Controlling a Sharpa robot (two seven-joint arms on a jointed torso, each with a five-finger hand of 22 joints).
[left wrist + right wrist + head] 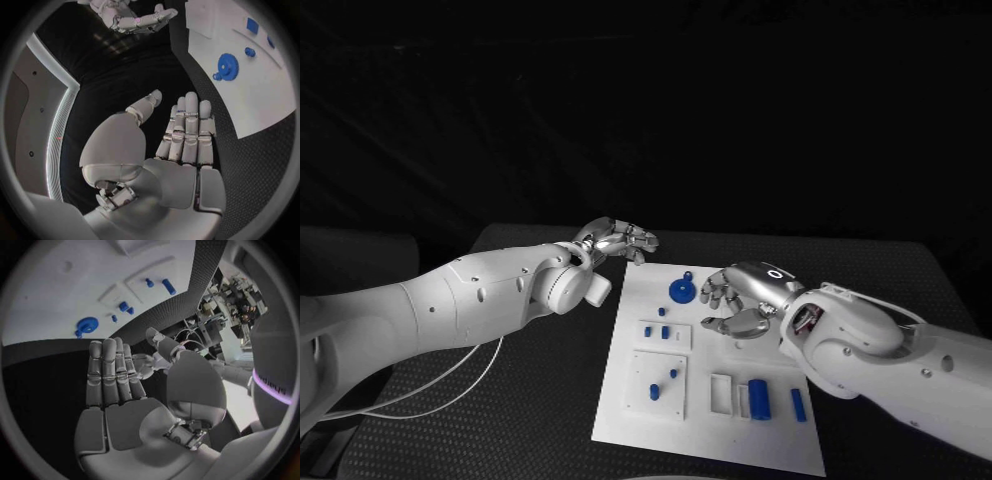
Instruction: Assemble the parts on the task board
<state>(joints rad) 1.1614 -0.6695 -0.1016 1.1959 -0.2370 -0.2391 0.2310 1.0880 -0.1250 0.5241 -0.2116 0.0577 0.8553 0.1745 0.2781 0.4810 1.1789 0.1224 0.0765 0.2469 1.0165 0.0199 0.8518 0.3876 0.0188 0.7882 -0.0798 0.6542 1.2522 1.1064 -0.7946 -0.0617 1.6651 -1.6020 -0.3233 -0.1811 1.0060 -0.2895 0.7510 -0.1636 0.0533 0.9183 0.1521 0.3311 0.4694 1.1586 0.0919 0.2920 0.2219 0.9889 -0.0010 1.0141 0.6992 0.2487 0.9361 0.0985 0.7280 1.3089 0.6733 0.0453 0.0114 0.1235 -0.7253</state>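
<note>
counting one task board (733, 420), one blue gear (682, 290), we hold nothing: left hand (617, 240) and right hand (740, 300) both released.

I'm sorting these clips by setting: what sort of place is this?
Probably a robotics lab test bench: a black table with a white task board holding small blue parts, with cluttered equipment beside it.

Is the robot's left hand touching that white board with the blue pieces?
Apart. In the left wrist view the left hand is open with fingers straight, and dark table mat lies between its fingertips and the edge of the task board.
</note>
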